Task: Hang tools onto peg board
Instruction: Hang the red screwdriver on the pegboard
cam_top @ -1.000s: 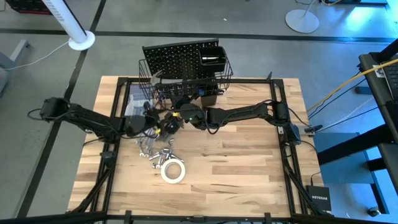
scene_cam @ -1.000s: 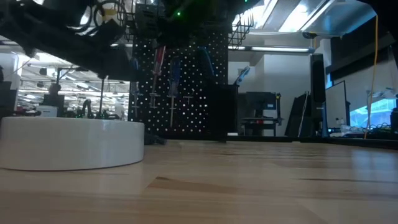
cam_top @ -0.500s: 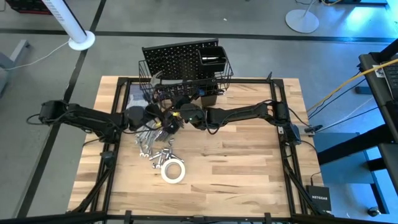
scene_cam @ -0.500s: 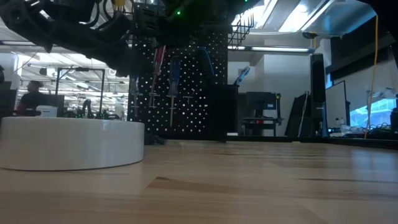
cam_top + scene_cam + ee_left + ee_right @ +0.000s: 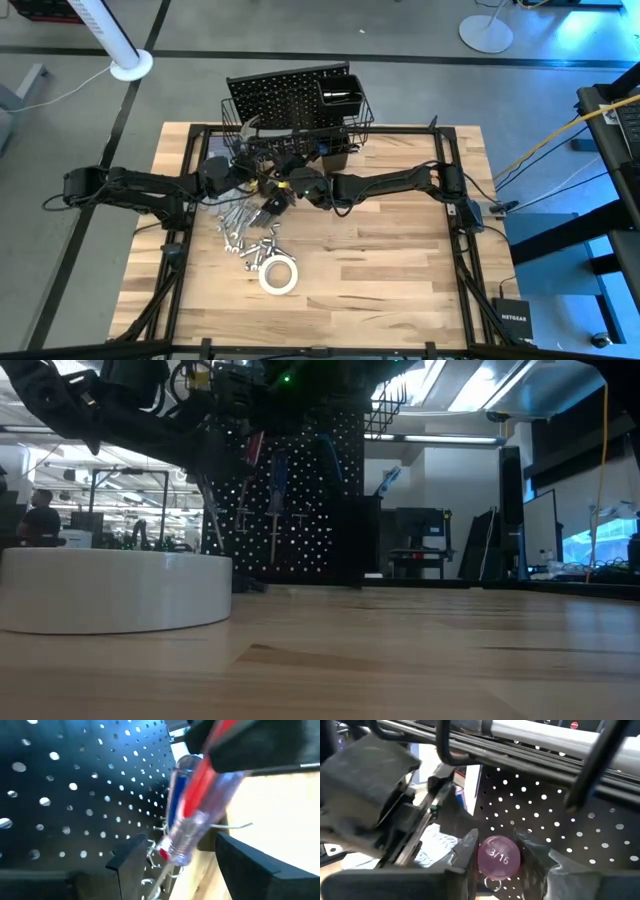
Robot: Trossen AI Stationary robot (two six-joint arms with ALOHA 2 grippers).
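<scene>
Your right hand point(image 5: 497, 865) grasps the red-striped screwdriver point(image 5: 192, 815) at the peg board point(image 5: 275, 95); your left hand point(image 5: 195, 865) stands released around its handle.

Off the wooden surface point(image 5: 380, 260) there's a white fan base point(image 5: 131, 67) on the grey floor, another round white stand base point(image 5: 486, 32) further along, and a small black Netgear box point(image 5: 515, 318). A person point(image 5: 40, 520) stands way back in the room.
</scene>
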